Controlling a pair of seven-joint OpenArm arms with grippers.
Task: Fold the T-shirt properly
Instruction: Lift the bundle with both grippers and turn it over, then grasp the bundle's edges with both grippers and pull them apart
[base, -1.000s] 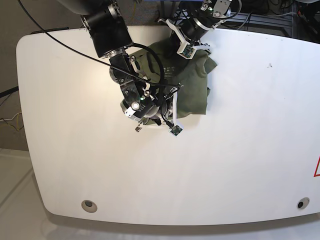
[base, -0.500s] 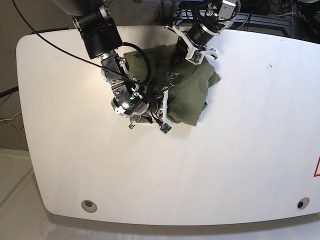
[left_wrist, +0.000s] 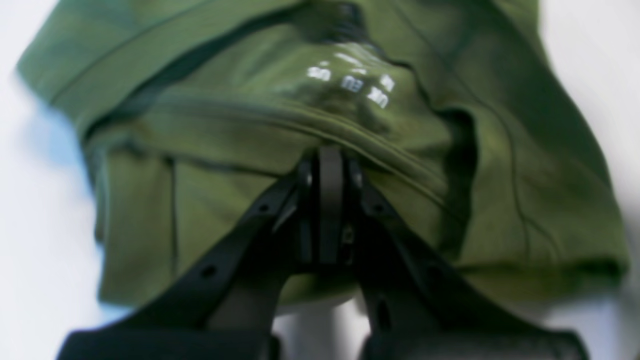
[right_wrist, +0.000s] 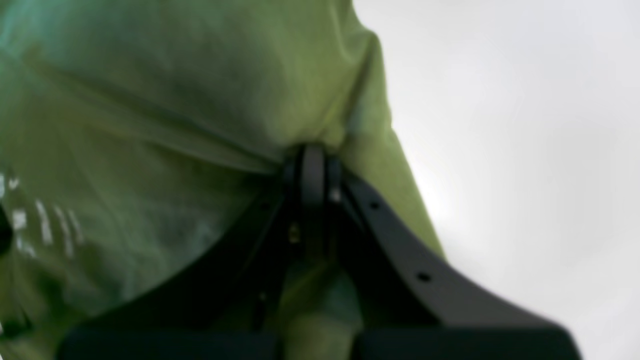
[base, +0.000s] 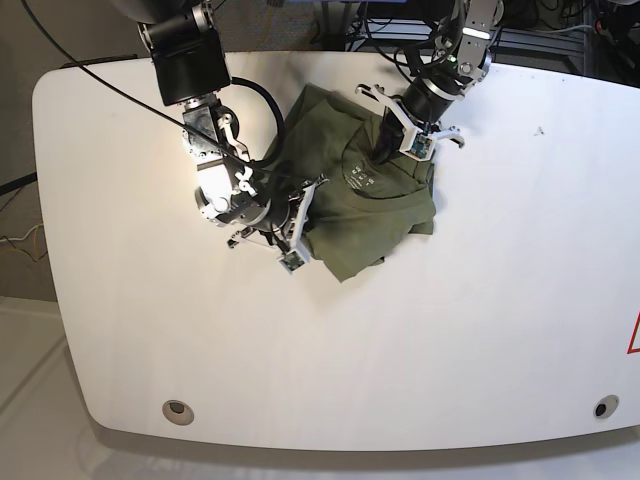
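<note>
We see 1 T-shirt, olive green, held bunched above the white table toward its far edge, between the 2 arms. The left gripper is clamped on the collar seam just below the pale label. The right gripper is pinched tight on a fold at the cloth's edge.

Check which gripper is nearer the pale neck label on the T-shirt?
Left. The left gripper is shut on the T-shirt at the neckline beside the label. The right gripper is shut on cloth at the shirt's other edge, farther away.
</note>
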